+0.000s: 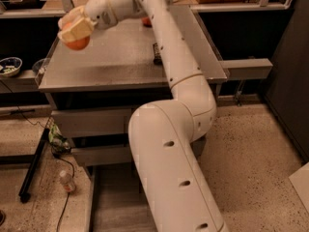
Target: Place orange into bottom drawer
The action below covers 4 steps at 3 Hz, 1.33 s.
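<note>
Gripper (72, 32) at 10 o'clock, jaws clamped on the orange (77, 43), above the cabinet top's (120, 57) left edge. Bottom drawer (113, 202) open at 7 o'clock.

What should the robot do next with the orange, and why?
Probably carry the orange forward off the cabinet top, then lower it. The gripper, shut on it, hangs above that top, while the open bottom drawer sits far below at the front.

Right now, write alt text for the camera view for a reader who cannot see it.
The gripper of the white arm holds the orange above the left edge of the grey cabinet top. Below, the bottom drawer stands pulled out, partly hidden by the arm.
</note>
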{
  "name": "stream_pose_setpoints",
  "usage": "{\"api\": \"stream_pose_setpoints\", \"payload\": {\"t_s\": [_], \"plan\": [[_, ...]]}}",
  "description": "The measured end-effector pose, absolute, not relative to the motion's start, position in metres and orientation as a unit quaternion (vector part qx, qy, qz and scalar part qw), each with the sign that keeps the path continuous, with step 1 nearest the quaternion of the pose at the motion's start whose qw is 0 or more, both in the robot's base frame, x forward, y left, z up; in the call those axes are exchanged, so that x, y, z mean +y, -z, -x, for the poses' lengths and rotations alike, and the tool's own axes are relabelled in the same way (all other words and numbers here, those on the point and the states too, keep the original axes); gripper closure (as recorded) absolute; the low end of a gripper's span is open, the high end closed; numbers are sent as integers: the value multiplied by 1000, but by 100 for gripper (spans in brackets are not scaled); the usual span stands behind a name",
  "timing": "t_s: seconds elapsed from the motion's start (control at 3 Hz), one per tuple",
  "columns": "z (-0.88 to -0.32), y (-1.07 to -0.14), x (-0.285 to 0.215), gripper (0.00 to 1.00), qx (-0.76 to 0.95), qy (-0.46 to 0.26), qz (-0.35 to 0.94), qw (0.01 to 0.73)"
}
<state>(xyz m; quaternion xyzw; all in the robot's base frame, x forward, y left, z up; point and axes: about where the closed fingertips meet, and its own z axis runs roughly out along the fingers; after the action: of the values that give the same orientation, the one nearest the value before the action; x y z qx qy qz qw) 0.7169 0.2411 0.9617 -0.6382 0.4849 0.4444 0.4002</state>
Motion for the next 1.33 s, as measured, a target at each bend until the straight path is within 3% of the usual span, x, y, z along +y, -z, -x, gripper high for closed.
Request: {"api": "stream_pose_setpoints", "payload": {"t_s": [1.0,1.33], "plan": [[-680,-1055,172,100,508,-410,612,447],[-646,-1092,126,100,516,-386,578,500]]}}
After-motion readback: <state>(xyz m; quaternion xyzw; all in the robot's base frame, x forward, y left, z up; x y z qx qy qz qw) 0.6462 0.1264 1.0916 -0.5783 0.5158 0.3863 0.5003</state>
